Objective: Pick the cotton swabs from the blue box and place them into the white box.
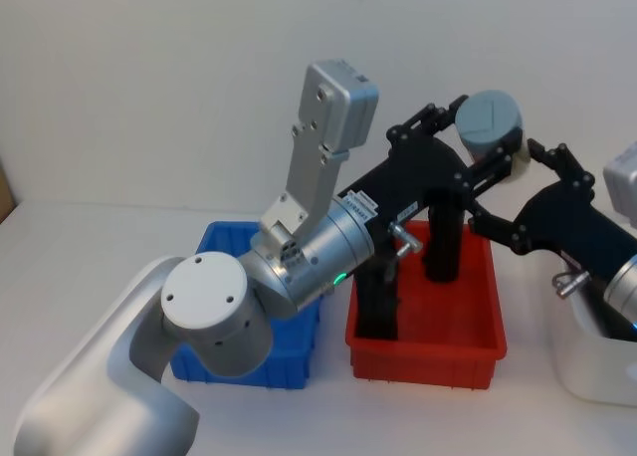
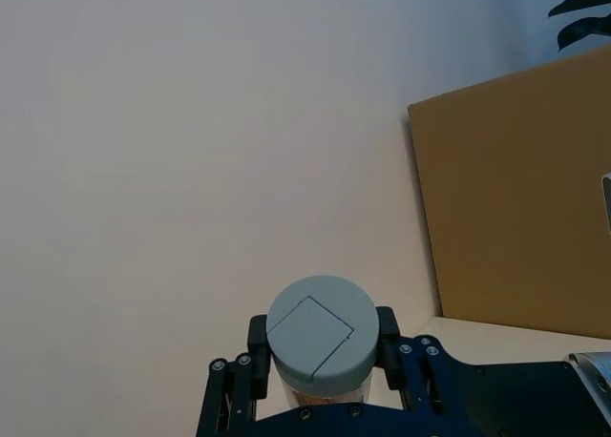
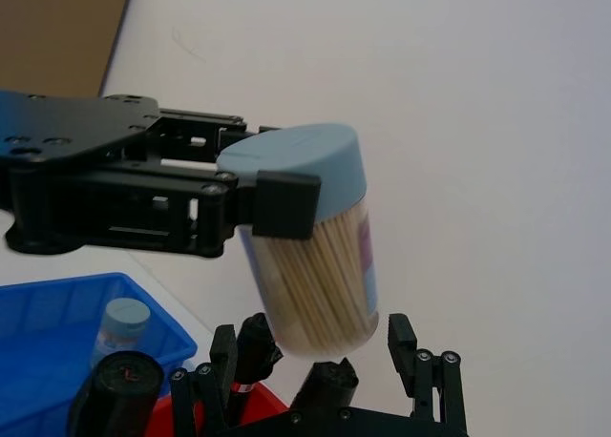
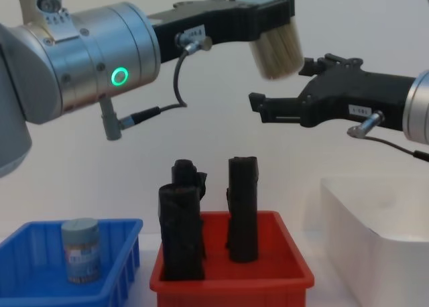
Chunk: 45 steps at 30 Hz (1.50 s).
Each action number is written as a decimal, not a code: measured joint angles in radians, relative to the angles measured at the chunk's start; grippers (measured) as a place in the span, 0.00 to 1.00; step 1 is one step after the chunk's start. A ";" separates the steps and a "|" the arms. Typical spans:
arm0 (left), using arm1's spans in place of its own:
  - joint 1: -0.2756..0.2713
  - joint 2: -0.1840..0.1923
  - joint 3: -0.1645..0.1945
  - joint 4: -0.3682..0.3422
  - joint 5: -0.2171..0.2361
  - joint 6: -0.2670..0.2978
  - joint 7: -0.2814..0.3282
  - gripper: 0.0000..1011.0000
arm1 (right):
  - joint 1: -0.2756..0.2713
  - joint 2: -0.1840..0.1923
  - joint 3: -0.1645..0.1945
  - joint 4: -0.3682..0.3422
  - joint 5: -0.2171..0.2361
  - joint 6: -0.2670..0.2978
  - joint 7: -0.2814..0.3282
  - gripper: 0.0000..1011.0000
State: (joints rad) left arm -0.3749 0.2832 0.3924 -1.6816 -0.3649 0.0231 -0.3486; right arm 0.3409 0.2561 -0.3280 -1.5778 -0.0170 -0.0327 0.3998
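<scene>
Cotton swabs (image 3: pixel 320 265) clamped in left claw (image 2: pixel 321 346); right claw (image 3: pixel 313 337) wide open nearby

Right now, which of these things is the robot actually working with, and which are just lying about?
In the job: tub of swabs, gripped in the raised left hand; right hand, open close by it; second tub in the blue box; white box.
Lying about: red box; black upright things standing in it; cardboard box behind.

wall (image 1: pixel 149 78): plain white, upper part | table (image 1: pixel 80 237): white, lower right | brown board (image 2: pixel 516 198): right side | dark leaves (image 2: pixel 582 17): upper right corner
</scene>
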 joint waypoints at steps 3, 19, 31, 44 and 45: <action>0.003 -0.002 0.003 0.001 -0.001 0.003 0.000 0.66 | 0.000 -0.001 0.000 -0.001 -0.011 0.000 -0.023 0.99; 0.002 -0.012 0.015 0.013 0.011 0.029 -0.004 0.66 | 0.005 0.004 -0.005 -0.010 -0.093 -0.041 -0.042 0.99; -0.006 -0.018 0.018 0.020 0.023 0.045 -0.012 0.66 | 0.011 0.011 -0.011 -0.018 -0.147 -0.071 -0.018 0.84; -0.009 -0.020 0.019 0.023 0.027 0.050 -0.015 0.66 | 0.013 0.014 -0.011 -0.021 -0.168 -0.081 -0.012 0.66; -0.009 -0.020 0.019 0.023 0.028 0.050 -0.015 0.66 | 0.013 0.014 -0.011 -0.021 -0.168 -0.081 -0.011 0.66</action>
State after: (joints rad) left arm -0.3837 0.2634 0.4115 -1.6588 -0.3373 0.0735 -0.3635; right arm 0.3539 0.2702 -0.3391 -1.5988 -0.1853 -0.1138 0.3885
